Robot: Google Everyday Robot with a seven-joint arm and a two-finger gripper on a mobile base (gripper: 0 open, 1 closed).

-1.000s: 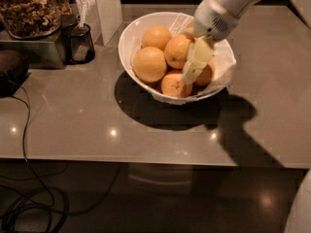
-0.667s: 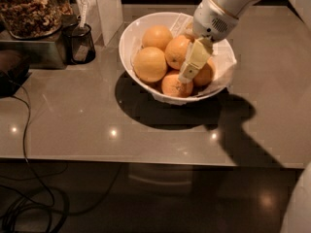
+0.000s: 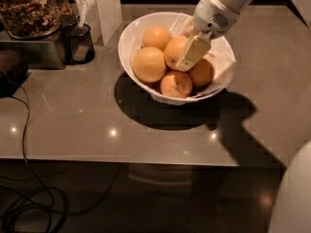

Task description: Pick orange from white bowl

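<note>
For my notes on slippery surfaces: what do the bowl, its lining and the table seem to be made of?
Bowl: probably glazed ceramic; glossy white, thin rim. Lining: looks like crinkled white paper. Table: smooth grey, polished stone or laminate; it mirrors small lights. The claw, cream plastic by its look, is inside the bowl among the oranges.

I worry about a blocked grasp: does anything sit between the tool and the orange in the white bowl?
Nothing visible does. The tool is already inside the white bowl, its tip at the orange atop the pile.
</note>
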